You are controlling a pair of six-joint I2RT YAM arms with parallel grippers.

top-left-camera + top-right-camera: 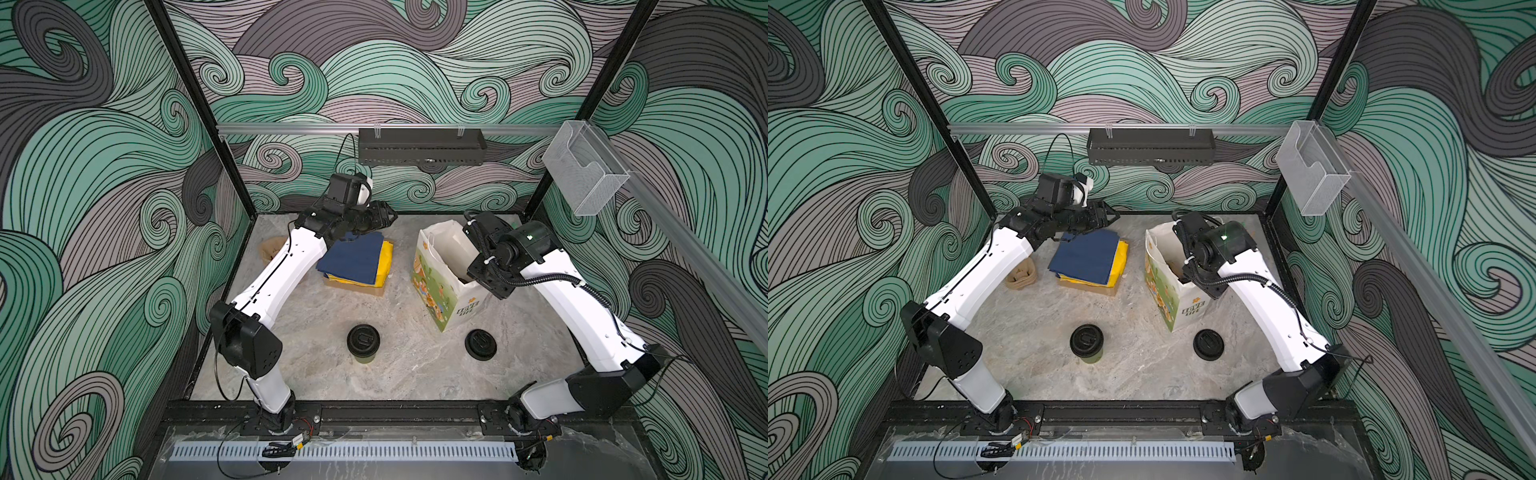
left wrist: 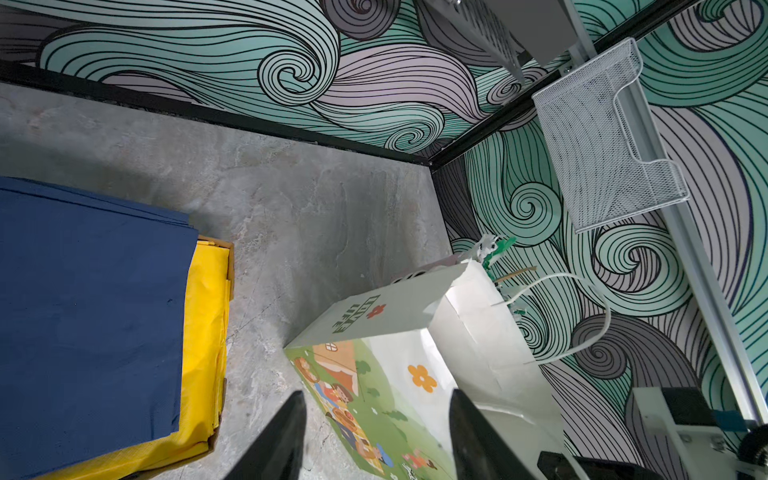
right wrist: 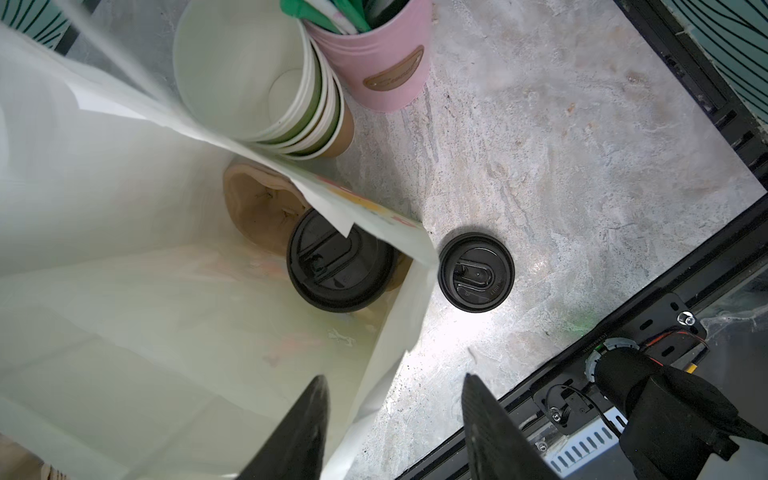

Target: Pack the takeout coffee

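Observation:
One takeout coffee [image 1: 363, 343] [image 1: 1086, 341], olive-sided with a black sip lid, stands on the table at front centre. Another lidded cup [image 3: 338, 266] sits low inside the white picture bag [image 1: 440, 291] [image 1: 1167, 291] [image 2: 374, 374], beside a brown carrier [image 3: 257, 203]. My right gripper [image 3: 392, 380] hangs over the bag's mouth, open and empty, with the bag's wall [image 3: 386, 353] between its fingers. In both top views its wrist hides the fingers. My left gripper [image 1: 388, 216] [image 1: 1113, 216] [image 2: 377, 394] is open and empty above the back of the table, pointing at the bag.
A loose black lid [image 1: 481, 344] [image 1: 1208, 344] [image 3: 476, 272] lies just outside the bag. Behind the bag stand stacked lidless cups [image 3: 249, 70] and a pink cup [image 3: 374, 62]. Blue and yellow napkins [image 1: 357, 259] [image 2: 91, 311] lie at the back left, brown carriers [image 1: 1021, 274] beside them.

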